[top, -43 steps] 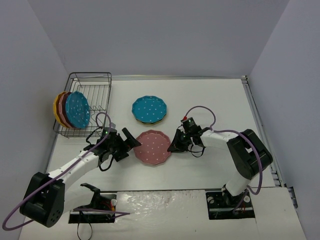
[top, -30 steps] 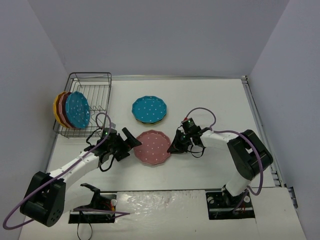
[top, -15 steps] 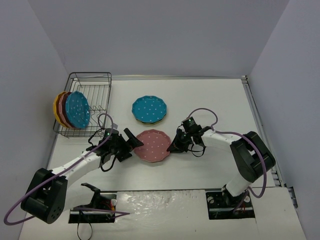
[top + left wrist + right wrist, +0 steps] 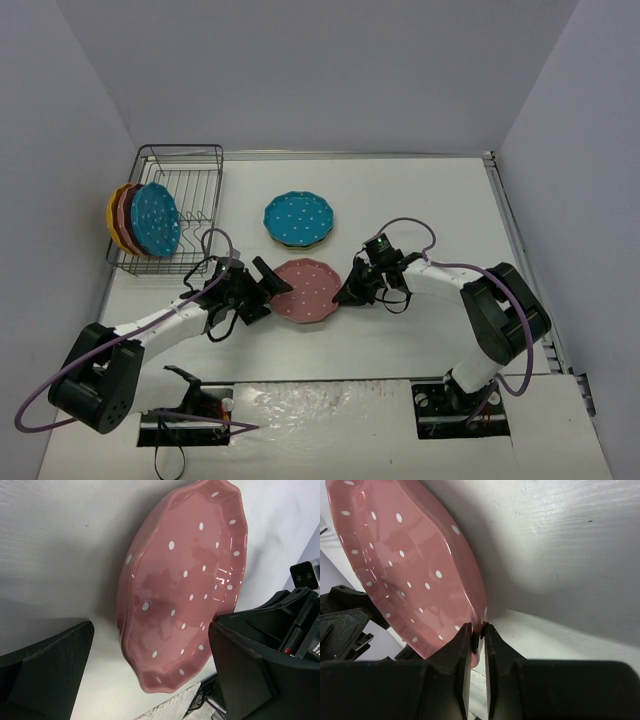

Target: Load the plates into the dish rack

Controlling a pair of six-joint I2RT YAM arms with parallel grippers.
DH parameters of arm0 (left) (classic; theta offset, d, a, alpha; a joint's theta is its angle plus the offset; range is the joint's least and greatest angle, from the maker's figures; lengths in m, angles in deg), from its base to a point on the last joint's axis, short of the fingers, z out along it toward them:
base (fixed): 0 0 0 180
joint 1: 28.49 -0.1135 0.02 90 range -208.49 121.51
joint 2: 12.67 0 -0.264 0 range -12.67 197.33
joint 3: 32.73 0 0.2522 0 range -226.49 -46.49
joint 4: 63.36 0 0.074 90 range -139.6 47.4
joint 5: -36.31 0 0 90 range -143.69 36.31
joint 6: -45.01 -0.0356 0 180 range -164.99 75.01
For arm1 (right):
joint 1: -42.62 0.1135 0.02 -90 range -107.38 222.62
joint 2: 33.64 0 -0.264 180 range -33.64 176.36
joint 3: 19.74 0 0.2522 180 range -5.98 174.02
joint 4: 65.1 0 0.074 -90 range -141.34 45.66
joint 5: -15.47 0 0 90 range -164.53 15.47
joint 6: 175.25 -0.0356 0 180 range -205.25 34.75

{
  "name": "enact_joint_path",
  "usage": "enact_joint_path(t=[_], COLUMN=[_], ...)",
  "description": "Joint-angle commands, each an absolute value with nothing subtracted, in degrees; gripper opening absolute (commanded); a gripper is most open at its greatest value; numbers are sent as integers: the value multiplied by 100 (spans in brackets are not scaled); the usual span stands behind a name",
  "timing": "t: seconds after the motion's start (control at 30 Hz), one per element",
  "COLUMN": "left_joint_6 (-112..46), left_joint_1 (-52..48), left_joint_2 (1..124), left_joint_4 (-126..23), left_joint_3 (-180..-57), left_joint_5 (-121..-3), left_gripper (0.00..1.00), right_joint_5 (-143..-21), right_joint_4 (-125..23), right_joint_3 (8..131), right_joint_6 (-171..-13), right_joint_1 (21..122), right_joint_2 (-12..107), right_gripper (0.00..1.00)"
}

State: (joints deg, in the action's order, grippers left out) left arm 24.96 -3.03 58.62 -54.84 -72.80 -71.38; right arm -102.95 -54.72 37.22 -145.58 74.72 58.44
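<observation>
Pinching the right rim of the pink plate, the right jaws are closed almost completely, with only the thin edge of the plate between them; the right wrist view shows this grip clearly on the pink plate. This plate is in the middle of the bench, between the two arms, and its held side seems a little raised, with a dark shadow under it, but I cannot tell this surely. The left jaws are opened fully wide and hold nothing. In the left wrist view their two fingers stand on either side of the pink plate, facing its left edge; whether one of them touches the rim I cannot tell. Behind the pink plate, a narrow gap away, a teal-blue plate lies flat on top of another plate, of which only a dark edge shows. The dish rack stands at the far left of the bench. Four plates stand on edge at its near left side: an orange-yellow plate outermost, a pink plate next, then a dark brown-red one, and a teal-blue one facing inward.
</observation>
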Motion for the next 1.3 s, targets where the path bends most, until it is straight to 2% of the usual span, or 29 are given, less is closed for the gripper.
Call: enact_joint_path(t=[0.0, 0.3, 0.53, 0.67, 0.93, 1.0, 1.07, 1.13, 1.27], left_joint_6=[2767, 2956, 3109, 3235, 3253, 3213, 3182, 3121, 3012], left_joint_1=[-256, -229, -221, -221, -221, -221, -221, -206, -150], left_joint_2=[5993, 6287, 6533, 6587, 6234, 6119, 6019, 5935, 5593], left_joint_4=[-6050, -6461, -6738, -6943, -6773, -6660, -6598, -6525, -6224], left_joint_3=[-7526, -7477, -7454, -7400, -7452, -7485, -7537, -7648, -7836], left_joint_5=[-7089, -7159, -7257, -7301, -7199, -7165, -7184, -7196, -7128], left_gripper=[97, 96, 86, 71, 30, 14, 2, 0, 0], right_joint_5=[-10917, -11064, -11118, -11110, -11033, -10928, -10836, -10767, -10506], right_joint_4=[-6114, -6424, -6496, -6578, -6526, -6396, -6314, -6203, -5685], right_joint_3=[4084, 4016, 4016, 3990, 3981, 3981, 3968, 3972, 4108], right_joint_6=[-14814, -15012, -15029, -15065, -15022, -14918, -14835, -14743, -14328], right_joint_1=[7514, 7529, 7550, 7550, 7575, 7576, 7576, 7583, 7585], right_joint_2=[5474, 5555, 5651, 5709, 5673, 5592, 5530, 5408, 5158], right_gripper=[0, 0, 0, 0, 0, 0, 4, 14, 48])
